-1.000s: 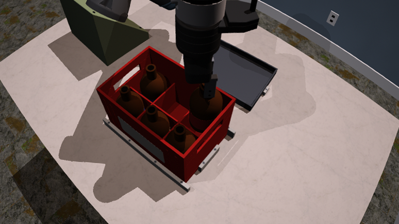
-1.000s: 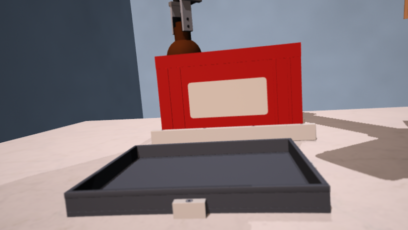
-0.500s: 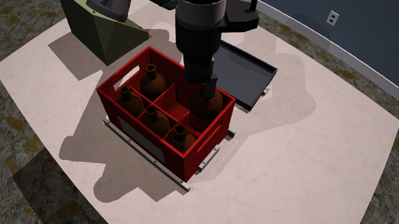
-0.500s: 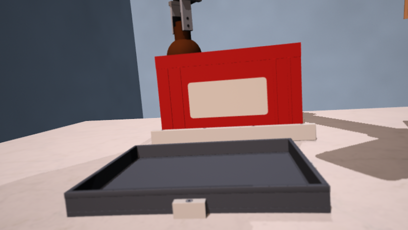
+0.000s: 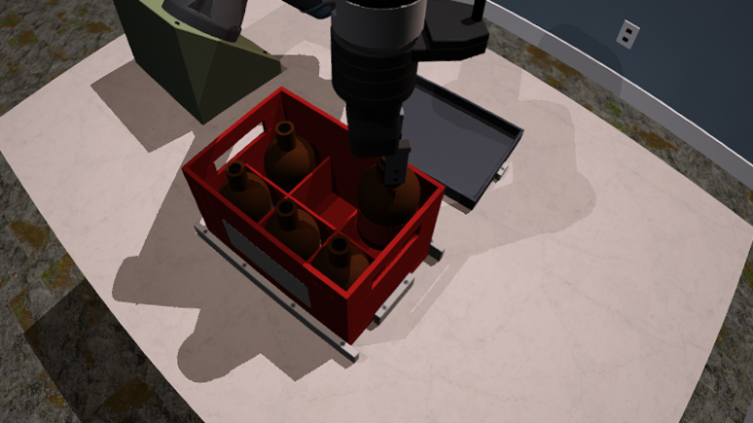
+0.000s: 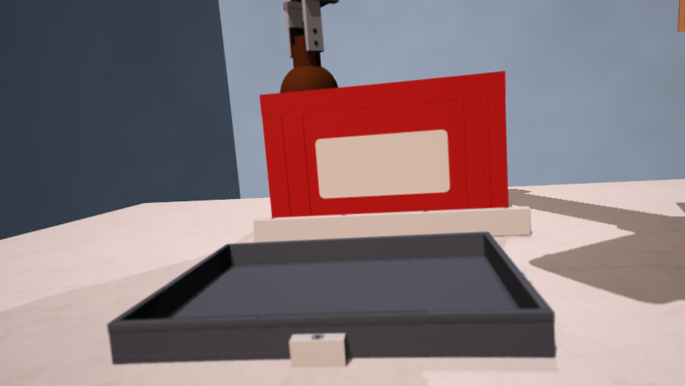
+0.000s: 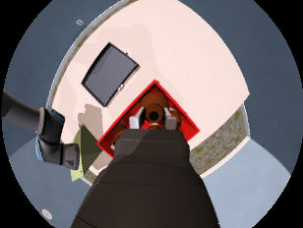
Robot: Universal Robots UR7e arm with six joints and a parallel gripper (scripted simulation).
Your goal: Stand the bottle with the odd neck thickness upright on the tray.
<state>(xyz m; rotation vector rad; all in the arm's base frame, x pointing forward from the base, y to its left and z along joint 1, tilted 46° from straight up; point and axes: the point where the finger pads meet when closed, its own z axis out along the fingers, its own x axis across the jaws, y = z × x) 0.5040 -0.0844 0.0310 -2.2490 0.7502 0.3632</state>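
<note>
My gripper (image 5: 391,168) (image 6: 302,47) (image 7: 153,112) is shut on the neck of a brown bottle (image 5: 387,204) (image 6: 308,79) (image 7: 157,99). The bottle hangs upright, partly raised, its shoulder above the wall of the red crate (image 5: 331,310) (image 6: 383,112) and its lower part still inside a corner compartment on the tray side. Four other brown bottles stand in the crate: one (image 5: 289,159) in the tray-side row and three (image 5: 245,194) (image 5: 291,229) (image 5: 341,265) in the opposite row. The dark tray (image 5: 465,151) (image 6: 359,287) (image 7: 110,74) is empty. Neck differences are too small to tell.
The crate's middle compartment (image 5: 335,205) on the tray side is empty. Pale strips (image 5: 291,305) (image 6: 392,224) lie along the crate, and a small pale block (image 6: 317,352) sits against the tray. A green wedge-shaped stand (image 5: 188,74) is beyond the crate's handle end.
</note>
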